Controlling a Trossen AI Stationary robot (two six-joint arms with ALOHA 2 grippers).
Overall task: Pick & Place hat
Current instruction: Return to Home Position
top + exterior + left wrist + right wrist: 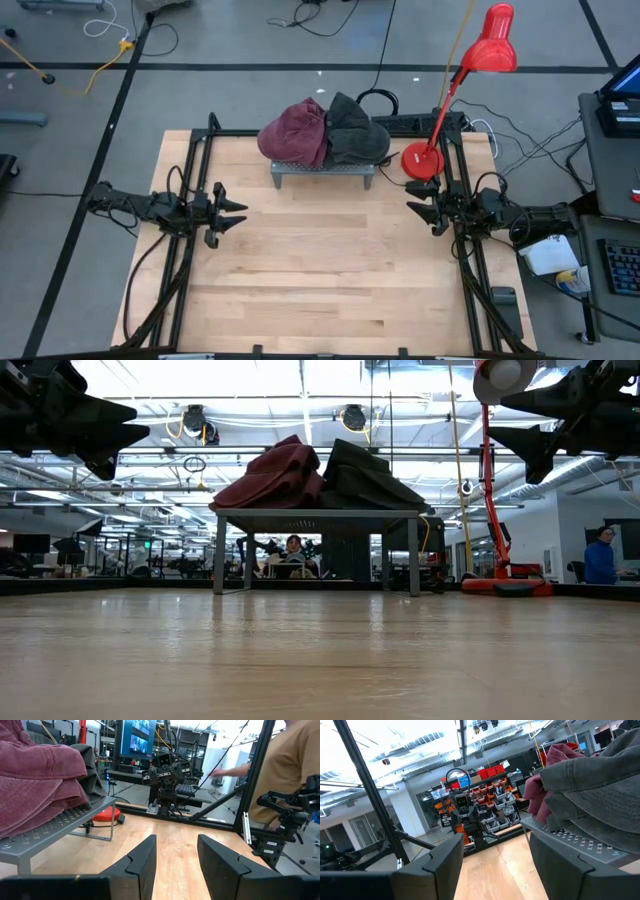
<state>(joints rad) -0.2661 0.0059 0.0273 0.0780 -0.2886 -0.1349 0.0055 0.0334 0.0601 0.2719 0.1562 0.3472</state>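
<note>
- The wooden table point(330, 270) takes up most of the high view, and not a single cap is lying on its boards. By the look of it, the placing is done.
- At the far edge of the table stands the grey perforated shelf point(322, 171) on its legs, and it carries everything.
- The red desk lamp point(487, 45) stands just beside the shelf on the right arm's side, its head leaning high above the table.
- Here's the heap: the maroon caps point(295, 130) are piled on the shelf's left half, rumpled and slumping into each other.
- Pressed up against them on the right half sit the dark grey caps point(352, 132), folded over in the same way.
- A judgement on handling: these are soft, light cloth with no crispness in the crown. They should squash under a pinch and may drag a neighbour along. The brim looks like the stiffer, safer place to grip, or else a good fold of the crown on top of the pile.
- The left gripper point(235, 213) hangs at the table's left edge, well apart from the shelf. Its fingers are spread and there's nothing between them.
- The right gripper point(418, 214) mirrors it at the right edge, near the lamp's base, fingers parted and empty too.
</note>
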